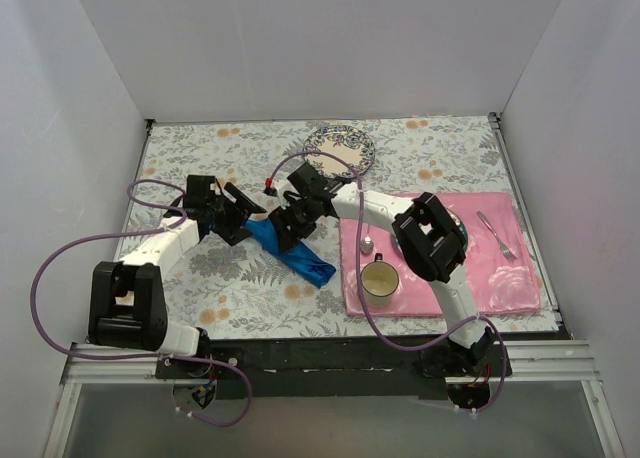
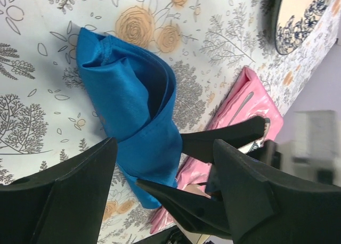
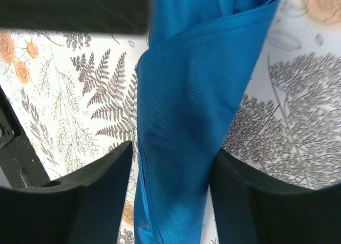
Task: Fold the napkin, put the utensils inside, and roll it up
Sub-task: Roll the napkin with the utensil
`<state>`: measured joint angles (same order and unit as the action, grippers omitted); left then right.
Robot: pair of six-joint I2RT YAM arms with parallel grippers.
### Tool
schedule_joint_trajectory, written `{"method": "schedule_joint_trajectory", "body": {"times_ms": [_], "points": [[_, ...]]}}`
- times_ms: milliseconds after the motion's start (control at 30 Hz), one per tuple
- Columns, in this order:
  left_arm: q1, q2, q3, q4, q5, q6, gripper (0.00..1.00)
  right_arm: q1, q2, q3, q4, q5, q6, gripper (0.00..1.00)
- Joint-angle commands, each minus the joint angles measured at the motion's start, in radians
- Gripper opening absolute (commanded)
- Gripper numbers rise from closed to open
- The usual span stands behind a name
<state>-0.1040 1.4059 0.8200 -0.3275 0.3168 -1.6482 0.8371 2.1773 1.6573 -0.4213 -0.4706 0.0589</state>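
Blue napkin (image 1: 297,253) folded into a long narrow bundle, flat mid-desk (image 1: 200,278), slanting toward the near edge, just left of the pink placemat (image 1: 480,278). Right pincer (image 1: 290,228) spread, fingers either side of the bundle; left pincer (image 1: 232,218) spread too, just by the bundle's far end, pinching nothing. Fork (image 1: 497,235) and spoon (image 1: 367,243) lying on the placemat, spoon near a mug (image 1: 380,280).

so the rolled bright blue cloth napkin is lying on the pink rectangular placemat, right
No. The rolled bright blue cloth napkin lies on the floral tablecloth, beside the pink rectangular placemat, not on it; the top external view shows this.
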Motion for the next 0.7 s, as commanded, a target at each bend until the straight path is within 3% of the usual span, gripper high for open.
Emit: {"method": "schedule_joint_trajectory", "body": {"times_ms": [0, 233, 667], "points": [[0.001, 0.013, -0.013, 0.019, -0.015, 0.008, 0.72, 0.016, -0.027, 0.073, -0.031, 0.027, -0.027, 0.59], [0.001, 0.031, -0.010, 0.028, -0.019, 0.008, 0.72, 0.031, -0.053, 0.027, -0.011, -0.008, -0.001, 0.53], [0.001, 0.071, -0.015, 0.051, -0.018, 0.013, 0.72, 0.063, -0.097, -0.036, -0.008, 0.010, 0.005, 0.54]]}}
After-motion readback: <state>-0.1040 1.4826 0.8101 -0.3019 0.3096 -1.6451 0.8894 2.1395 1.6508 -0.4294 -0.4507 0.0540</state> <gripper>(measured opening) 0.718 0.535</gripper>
